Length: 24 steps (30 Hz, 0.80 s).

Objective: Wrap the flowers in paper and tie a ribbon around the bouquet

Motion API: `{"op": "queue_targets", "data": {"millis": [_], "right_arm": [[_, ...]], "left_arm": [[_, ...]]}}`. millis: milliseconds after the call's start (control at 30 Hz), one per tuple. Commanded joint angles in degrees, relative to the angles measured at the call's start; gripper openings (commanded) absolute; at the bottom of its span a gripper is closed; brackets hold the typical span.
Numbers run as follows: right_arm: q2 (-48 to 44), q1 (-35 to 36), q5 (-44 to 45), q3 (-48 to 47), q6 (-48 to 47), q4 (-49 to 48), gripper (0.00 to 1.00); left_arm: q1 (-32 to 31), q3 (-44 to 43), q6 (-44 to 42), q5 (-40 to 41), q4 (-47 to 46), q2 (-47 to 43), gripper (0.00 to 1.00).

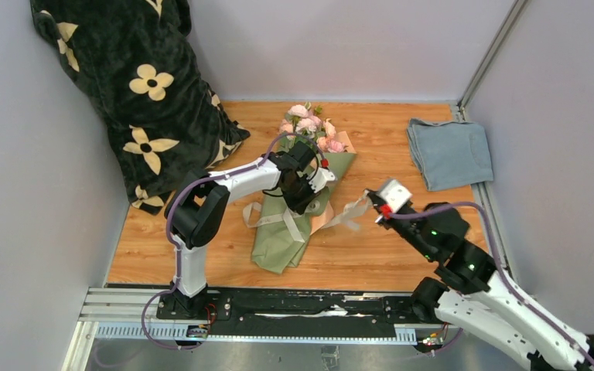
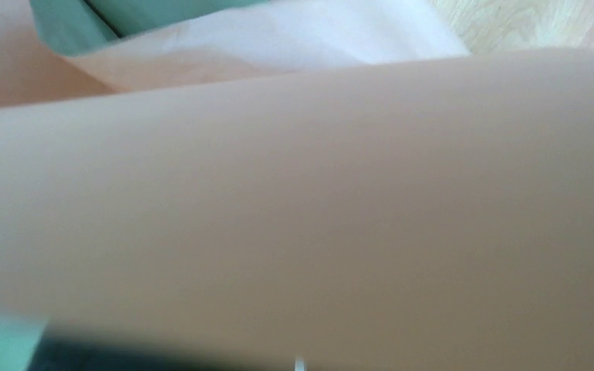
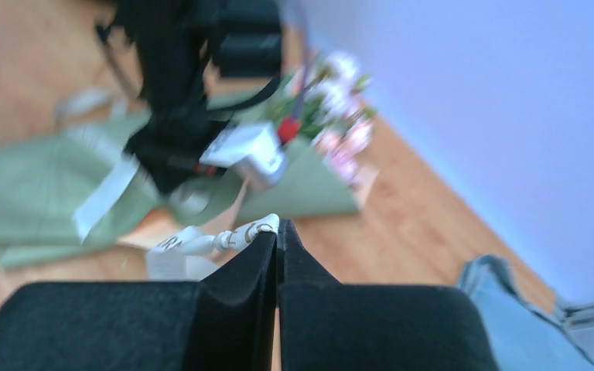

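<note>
Top external, right hand (image 1: 372, 199) pinching ribbon (image 1: 349, 213), closed left hand (image 1: 308, 204) covering bouquet (image 1: 285, 241), cloth (image 1: 448, 151) nearby

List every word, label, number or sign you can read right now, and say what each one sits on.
No text can be read for certain in any view.
ribbon, the end pinched in the right pincer: small dark marks, perhaps lettering, too blurred to read.
black blanket: cream flower prints only, no words.
paper: plain, no print visible.
</note>
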State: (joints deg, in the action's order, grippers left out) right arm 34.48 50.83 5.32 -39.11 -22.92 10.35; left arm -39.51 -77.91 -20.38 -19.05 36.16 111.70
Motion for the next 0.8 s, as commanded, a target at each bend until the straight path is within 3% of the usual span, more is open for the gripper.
{"op": "queue_targets", "data": {"millis": [0, 200, 367, 500, 767], "right_arm": [[-7.42, -4.65, 1.39, 1.28, 2.14, -9.75, 0.00], [-4.84, -6.29, 8.06, -5.97, -3.63, -12.23, 0.00], [2.68, -6.53, -2.46, -8.39, -1.32, -10.62, 0.00], [11.08, -6.71, -12.46, -3.34, 5.47, -17.42, 0.00], [28.23, -7.15, -25.03, 2.24, 13.20, -34.90, 0.00]], "left_arm": [[0.31, -2.74, 0.28, -2.52, 0.87, 0.14, 0.00], [-0.31, -4.41, 1.26, -6.77, 1.00, 0.57, 0.00], [-2.88, -7.78, 2.76, -10.11, 0.99, 2.56, 0.00], [-2.47, -11.03, 6.00, -13.45, 0.99, 3.01, 0.00], [6.96, -7.90, 7.63, -15.96, -0.20, -1.44, 0.00]]}}
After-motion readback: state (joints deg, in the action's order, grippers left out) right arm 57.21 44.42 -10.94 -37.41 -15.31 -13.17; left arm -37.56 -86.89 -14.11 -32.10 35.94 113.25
